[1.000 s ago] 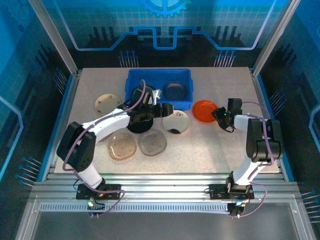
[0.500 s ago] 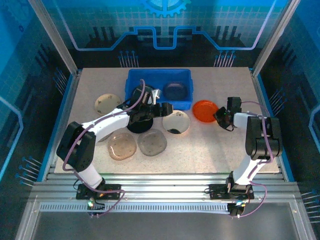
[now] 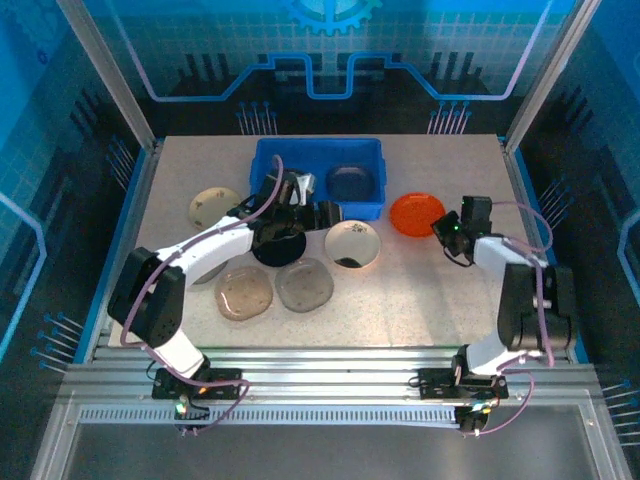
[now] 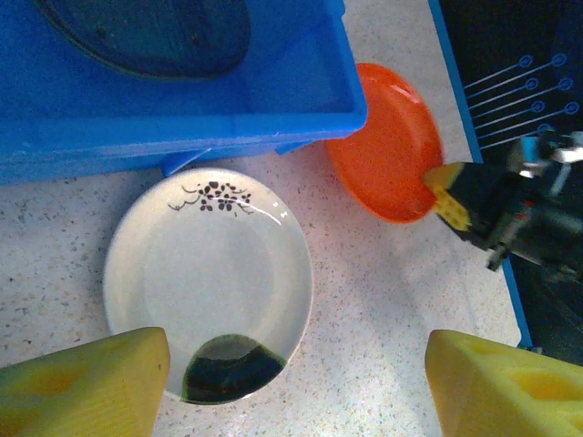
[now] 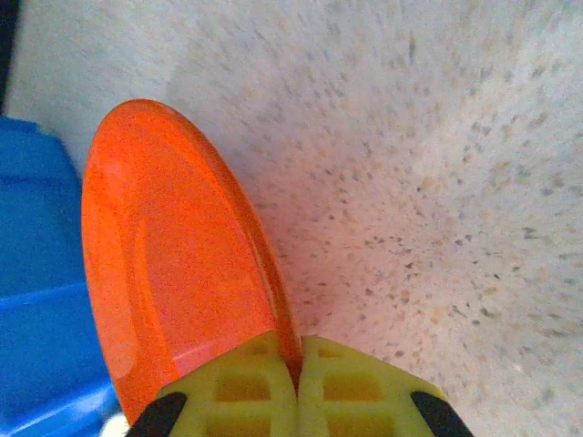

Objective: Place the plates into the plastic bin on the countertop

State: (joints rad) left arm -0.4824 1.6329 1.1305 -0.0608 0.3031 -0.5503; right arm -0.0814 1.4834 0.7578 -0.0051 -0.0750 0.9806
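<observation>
**Rt fingers nip orange plate; bin holds one grey plate**

The plastic bin [image 3: 268, 160] has one grey plate [image 3: 352, 181] in its right half. The left arm [image 3: 215, 243] overhangs the near-left part, so I can't tell what's under there. The orange plate [image 3: 416, 213] is outside the bin, just beside its right end. The right gripper [image 5: 296, 350] has its fingers pressed together on that plate's near rim, w/ the plate stretching ahead-left of the tips. The left gripper [image 4: 296, 387] has its fingers spread wide over a cream plate [image 4: 205, 273] w/ a small floral mark. The bin wall is just beyond those tips. Behind the fingers, under the wrist, is a black plate [image 3: 278, 243]. Further back are two translucent plates [image 3: 244, 293] side by side, and a second cream plate [image 3: 215, 206] lies off left. All but the orange plate sit on the beige speckled countertop [image 3: 420, 300], w/ a metal frame [image 3: 330, 362] along the near edge and blue-lit panels [image 3: 330, 40] behind.
</observation>
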